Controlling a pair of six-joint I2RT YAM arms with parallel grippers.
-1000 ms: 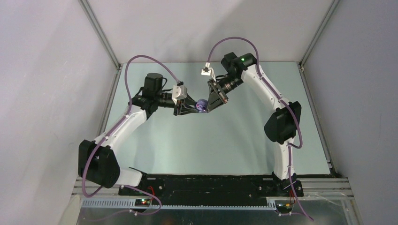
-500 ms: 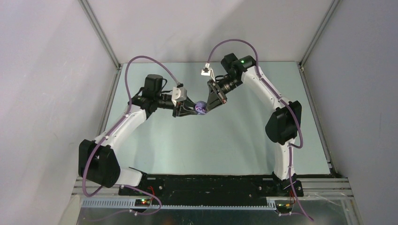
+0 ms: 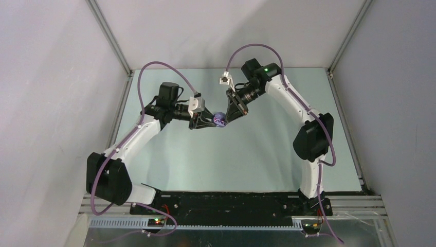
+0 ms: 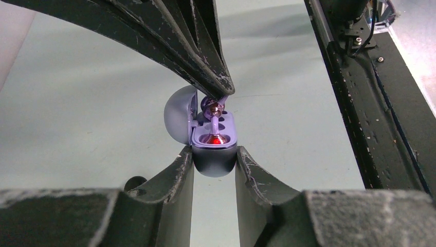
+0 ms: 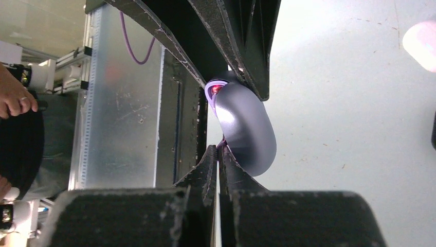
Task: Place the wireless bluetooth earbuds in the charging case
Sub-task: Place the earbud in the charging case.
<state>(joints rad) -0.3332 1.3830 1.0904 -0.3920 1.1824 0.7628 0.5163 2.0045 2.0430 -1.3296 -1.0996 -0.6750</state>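
Squarely over case (image 4: 214, 163), earbud (image 4: 212, 109), stem pointing in

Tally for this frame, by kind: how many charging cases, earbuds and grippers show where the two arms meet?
charging case: 1
earbuds: 2
grippers: 2 (left gripper, right gripper)
Total: 5
Not counted: blurred pale blob, too unclear to name.
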